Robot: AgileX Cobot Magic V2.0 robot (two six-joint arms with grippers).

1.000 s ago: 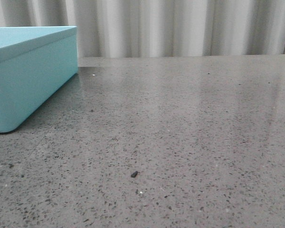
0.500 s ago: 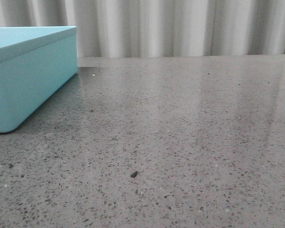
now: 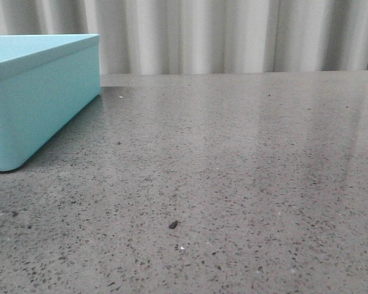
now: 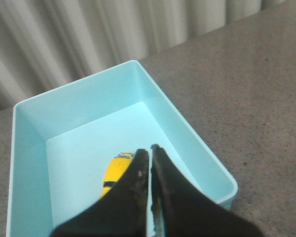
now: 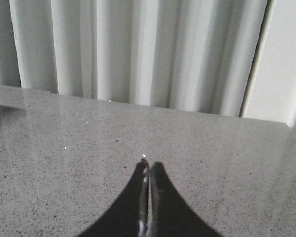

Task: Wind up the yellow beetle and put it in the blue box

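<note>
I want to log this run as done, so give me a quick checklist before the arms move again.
1. yellow beetle lies inside the blue box: ok.
2. left pincer shut and empty short of the box: ok.
3. right pincer shut, holding nothing, over bare table: ok.
4. Box upright on the table: ok.
5. Beetle wound up: cannot tell.
6. Small dark speck on the table, apart from both arms: ok.

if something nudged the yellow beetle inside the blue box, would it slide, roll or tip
The yellow beetle lies on the flat floor of the blue box, so as a toy car it would probably roll along its length rather than tip. Its glossy shell looks hard and possibly slippery. The box walls would likely stop it.
</note>
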